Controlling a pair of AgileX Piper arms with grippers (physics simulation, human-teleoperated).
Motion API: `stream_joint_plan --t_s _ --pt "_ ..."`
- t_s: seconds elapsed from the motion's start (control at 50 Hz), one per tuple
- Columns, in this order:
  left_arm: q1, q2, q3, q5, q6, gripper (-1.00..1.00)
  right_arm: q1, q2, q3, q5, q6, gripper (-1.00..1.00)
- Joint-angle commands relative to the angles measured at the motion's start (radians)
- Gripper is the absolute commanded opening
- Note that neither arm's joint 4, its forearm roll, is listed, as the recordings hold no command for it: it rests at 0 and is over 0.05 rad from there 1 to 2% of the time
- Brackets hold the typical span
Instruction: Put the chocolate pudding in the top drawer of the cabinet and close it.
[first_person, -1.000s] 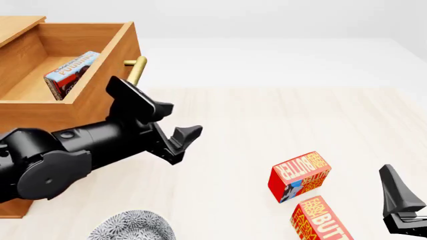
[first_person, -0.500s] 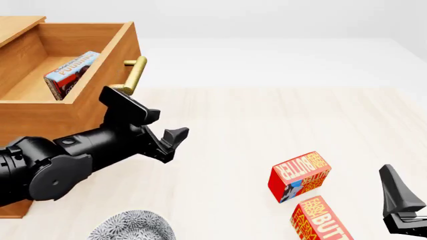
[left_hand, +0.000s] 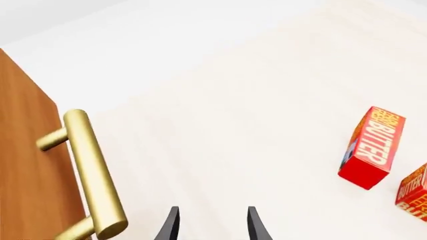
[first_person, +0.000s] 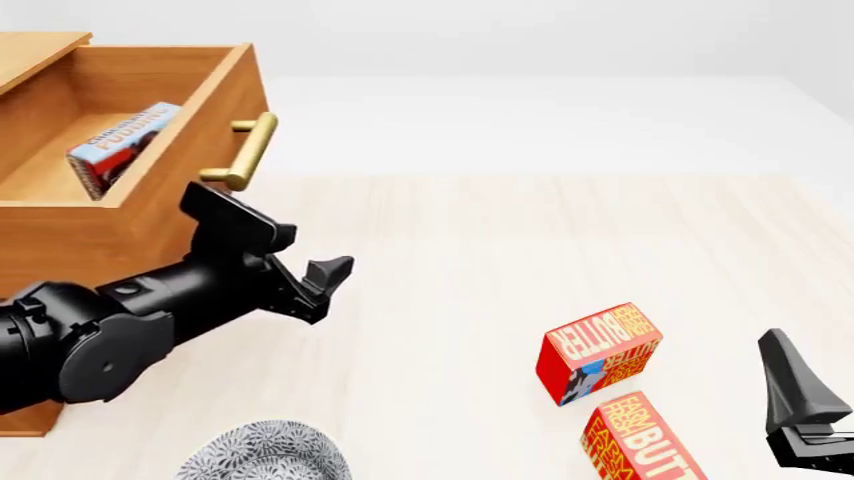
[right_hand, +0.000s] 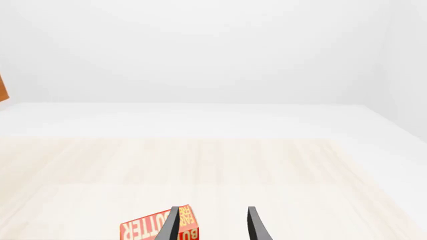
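Observation:
The chocolate pudding (first_person: 118, 148) stands tilted inside the open top drawer (first_person: 220, 110) of the cabinet (first_person: 34, 50). The drawer's brass handle (first_person: 251, 150) sticks out from its front. My left gripper (first_person: 324, 290) is open and empty, just below and to the right of that handle, with the wrist close against the drawer front. In the left wrist view the handle (left_hand: 93, 175) and the drawer front (left_hand: 27, 150) lie beside the left gripper (left_hand: 212, 225). My right gripper (first_person: 794, 400) hangs open and empty at the lower right, also visible in its own wrist view (right_hand: 212, 225).
Two red butter boxes (first_person: 601, 350) (first_person: 641, 440) lie on the table at the right, between the grippers. The nearer one (right_hand: 157, 229) shows behind the right gripper's fingers. A grey patterned round object (first_person: 260, 455) sits at the front edge under the left arm.
The top drawer has slid a little to the left, inward, carrying the pudding and handle with it. My left arm moved left and down along the drawer front. The right arm stayed still.

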Motion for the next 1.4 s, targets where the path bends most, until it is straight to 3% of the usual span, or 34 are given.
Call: stream_joint_plan --t_s 0.02,0.52,1.1,1.16,1.18,1.4 --pt "0.044 0.007 0.029 -0.024 0.002 1.00 0.000 0.000 0.000 0.000 0.000 1.00" --pt "0.115 -0.027 0.025 -0.006 -0.036 1.00 0.000 0.000 0.000 0.000 0.000 1.00" --pt "0.239 -0.004 0.044 -0.040 -0.026 1.00 0.000 0.000 0.000 0.000 0.000 1.00" --pt "0.234 0.009 0.030 -0.031 -0.077 1.00 0.000 0.000 0.000 0.000 0.000 1.00" --pt "0.264 -0.001 0.038 -0.037 -0.032 1.00 0.000 0.000 0.000 0.000 0.000 1.00" --pt "0.310 -0.030 0.016 -0.001 -0.042 1.00 0.000 0.000 0.000 -0.001 0.000 1.00"
